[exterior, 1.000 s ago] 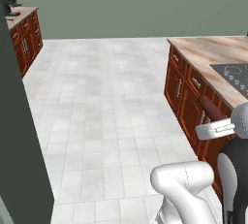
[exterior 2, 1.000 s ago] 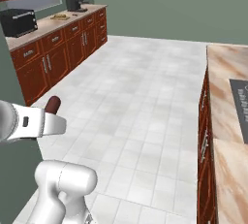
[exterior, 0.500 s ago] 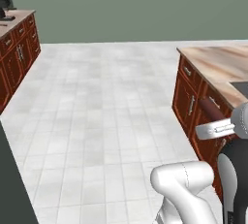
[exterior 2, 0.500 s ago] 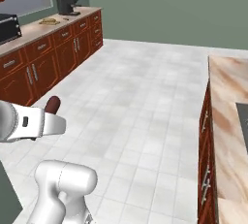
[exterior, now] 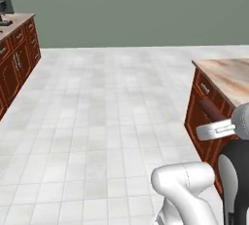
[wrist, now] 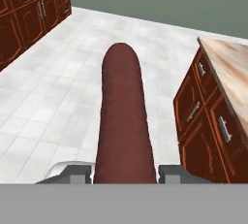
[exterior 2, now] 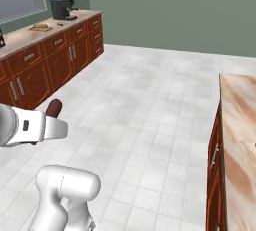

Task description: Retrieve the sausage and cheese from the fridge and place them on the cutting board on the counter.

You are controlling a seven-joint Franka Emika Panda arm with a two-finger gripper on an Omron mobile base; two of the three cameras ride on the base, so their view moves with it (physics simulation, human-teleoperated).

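The gripper [wrist: 125, 172] is closed partway on the sausage [wrist: 124, 116], a dark red-brown cylindrical link with a rounded end; a finger sits at each side of its base and the link juts straight out along the hand toward twelve o'clock in the hand view. In the right base view its tip [exterior 2: 53, 108] pokes out past the white hand at about nine o'clock. Beyond it lies the pale grey tiled floor [wrist: 58, 97]. At three o'clock stands a marbled beige stone table [wrist: 231, 68] over reddish-brown cabinets [wrist: 198, 121] with silver handles. A second such table [exterior 2: 47, 30], at ten o'clock in the right base view, carries a dark coffee machine [exterior 2: 61, 8]. The cutting board cannot be made out. This looks like the carry: keep the hand level and the grip steady, since a long link held at one end could pivot or slip.
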